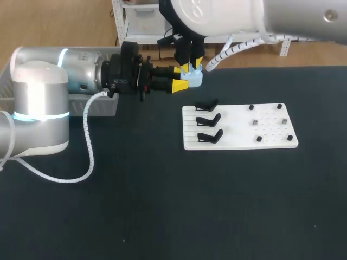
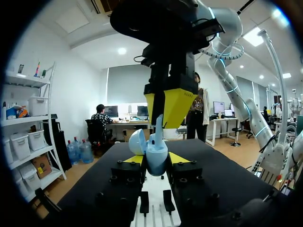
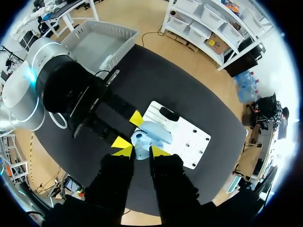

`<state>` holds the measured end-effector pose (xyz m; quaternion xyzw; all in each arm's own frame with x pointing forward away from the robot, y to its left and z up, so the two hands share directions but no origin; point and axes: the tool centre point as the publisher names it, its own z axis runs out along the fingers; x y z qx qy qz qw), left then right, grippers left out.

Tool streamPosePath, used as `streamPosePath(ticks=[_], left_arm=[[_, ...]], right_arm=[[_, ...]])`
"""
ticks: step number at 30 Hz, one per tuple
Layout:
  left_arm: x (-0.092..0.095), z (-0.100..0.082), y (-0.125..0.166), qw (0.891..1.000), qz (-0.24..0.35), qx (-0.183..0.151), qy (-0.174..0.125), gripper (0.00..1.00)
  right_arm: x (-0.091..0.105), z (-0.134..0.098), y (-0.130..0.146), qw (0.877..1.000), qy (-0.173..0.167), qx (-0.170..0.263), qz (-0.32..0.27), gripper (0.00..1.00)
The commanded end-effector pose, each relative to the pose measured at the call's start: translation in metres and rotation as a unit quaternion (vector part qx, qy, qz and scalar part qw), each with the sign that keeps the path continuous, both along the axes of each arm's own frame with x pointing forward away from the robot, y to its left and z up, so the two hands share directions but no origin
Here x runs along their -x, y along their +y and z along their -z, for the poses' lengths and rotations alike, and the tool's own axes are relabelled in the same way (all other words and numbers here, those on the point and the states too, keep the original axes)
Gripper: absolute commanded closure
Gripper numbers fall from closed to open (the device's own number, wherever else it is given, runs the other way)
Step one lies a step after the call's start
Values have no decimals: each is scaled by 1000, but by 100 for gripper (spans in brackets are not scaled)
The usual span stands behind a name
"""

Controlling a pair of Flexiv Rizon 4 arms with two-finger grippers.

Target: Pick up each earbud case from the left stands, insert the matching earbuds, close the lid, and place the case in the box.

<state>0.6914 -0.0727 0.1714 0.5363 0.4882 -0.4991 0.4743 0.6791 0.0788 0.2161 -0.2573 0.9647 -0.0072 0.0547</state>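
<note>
Above the table's far edge, just behind the white board [image 1: 271, 142], the left gripper [image 1: 178, 77] pinches the pale blue earbud case [image 1: 193, 78] from both sides, clear of the surface. The lid stands open. The right gripper [image 1: 192, 64] hangs directly over the case, tips straddling its top; whether they grip it or merely flank it cannot be told. All three black stands [image 1: 209, 120] on the board are vacant.

Risk assessment: an off-centre downward push from the right fingers would likely twist the case in the left grip or squeeze it out, dropping it. Closing on the open lid at an angle could strain its hinge.
</note>
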Motion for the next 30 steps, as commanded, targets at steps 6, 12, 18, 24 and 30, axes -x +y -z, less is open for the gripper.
streamPosePath(ticks=[6,12,18,24,30], left_arm=[[2,1,0,1000,-3,1,-2,100],[2,1,0,1000,-3,1,-2,100],[2,1,0,1000,-3,1,-2,100],[2,1,0,1000,-3,1,-2,100],[2,1,0,1000,-3,1,-2,100]], right_arm=[[-4,4,0,1000,0,2,1,100],[-6,5,1,1000,0,4,0,100],[-7,8,3,1000,2,7,-2,100],[-9,12,3,1000,3,11,-3,100],[-10,14,4,1000,1,14,-3,100]])
